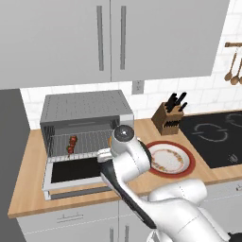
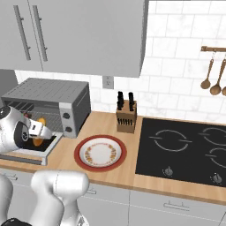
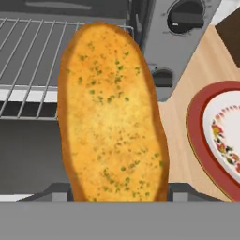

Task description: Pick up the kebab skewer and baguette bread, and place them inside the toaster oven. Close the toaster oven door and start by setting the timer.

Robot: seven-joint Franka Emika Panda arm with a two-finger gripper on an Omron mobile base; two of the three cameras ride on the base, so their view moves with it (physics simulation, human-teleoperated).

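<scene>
The fingers (image 3: 119, 191) are clasping the baguette bread (image 3: 112, 112) by its near end, its long axis running straight out ahead of them toward the wire rack (image 3: 33, 61) of the toaster oven (image 1: 85, 113). The loaf is hanging over the lowered toaster oven door (image 1: 75, 171), with the kebab skewer (image 1: 72, 144) lying on the rack, ahead and to one side. The coming move is judged to be a forward push along that axis.

A: Lighting?
B: Flat, even, bright render. No glare, only soft shadows under the cabinets (image 2: 79, 35).
A: Sharpness?
B: Slightly soft all over; baguette bread (image 3: 112, 112) close-up looks pixelated. No edge distortion.
</scene>
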